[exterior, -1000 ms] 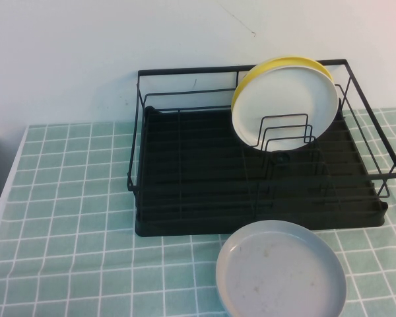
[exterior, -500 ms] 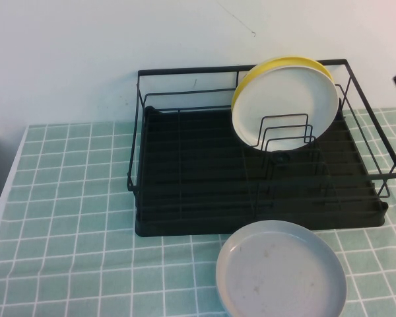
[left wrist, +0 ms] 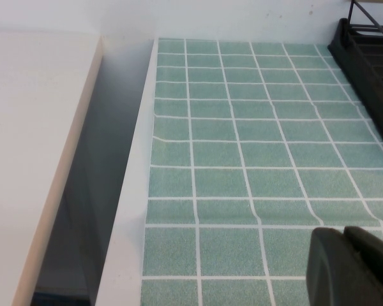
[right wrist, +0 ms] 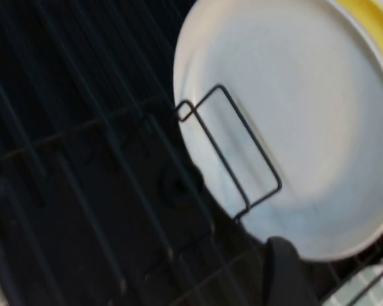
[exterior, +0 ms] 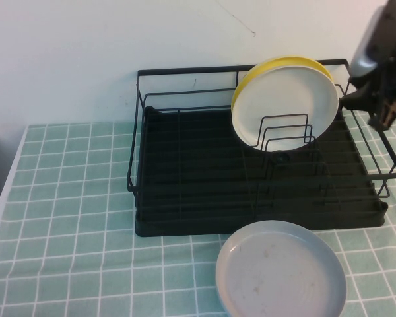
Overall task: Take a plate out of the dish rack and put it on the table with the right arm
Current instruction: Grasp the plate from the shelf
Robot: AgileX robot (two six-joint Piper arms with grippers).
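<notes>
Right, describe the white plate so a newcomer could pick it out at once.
Find the black wire dish rack at the back of the green tiled table. In its far right corner two plates stand on edge among upright wire dividers, with the right tool beside them. The white plate is the front one: glossy and plain, unlike the yellow plate behind it or the grey plate lying flat on the table.

Plain white wall behind (faintly marked).
</notes>
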